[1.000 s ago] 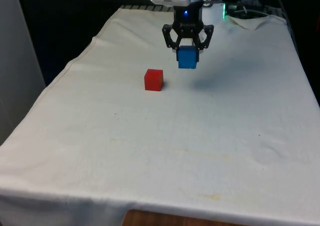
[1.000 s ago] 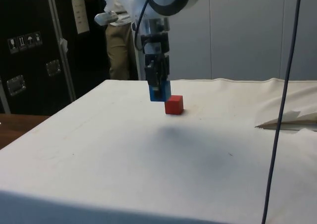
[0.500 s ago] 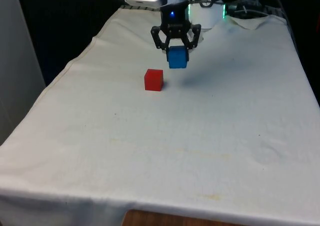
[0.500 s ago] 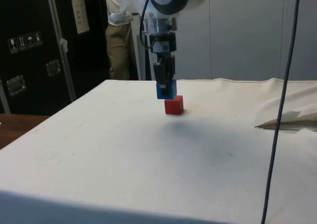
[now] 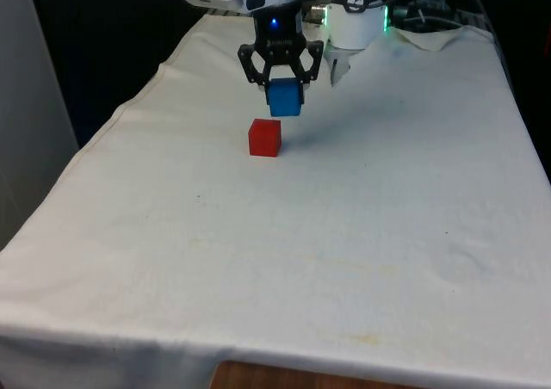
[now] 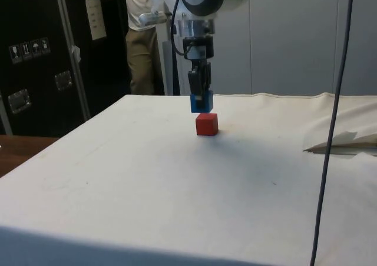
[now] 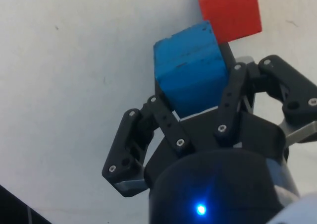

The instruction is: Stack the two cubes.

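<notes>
My gripper (image 5: 283,86) is shut on a blue cube (image 5: 284,97) and holds it in the air. The red cube (image 5: 265,138) rests on the white cloth, a little below the blue one and slightly toward the front view's left. From the side, the blue cube (image 6: 200,103) hangs just above the red cube (image 6: 207,125), offset a bit from it, under my gripper (image 6: 199,95). In the wrist view the blue cube (image 7: 190,70) sits between my fingers (image 7: 233,92) with the red cube (image 7: 230,8) just past it.
The table (image 5: 344,234) wears a white cloth. Crumpled cloth (image 5: 435,36) and cables lie at the far end near the robot base. A person (image 6: 138,39) stands behind the table in the side view. A dark cable (image 6: 333,125) hangs at the side view's right.
My gripper has carried the blue cube toward the front view's left and a little farther back, from beside the red cube to nearly over it. The red cube has stayed put.
</notes>
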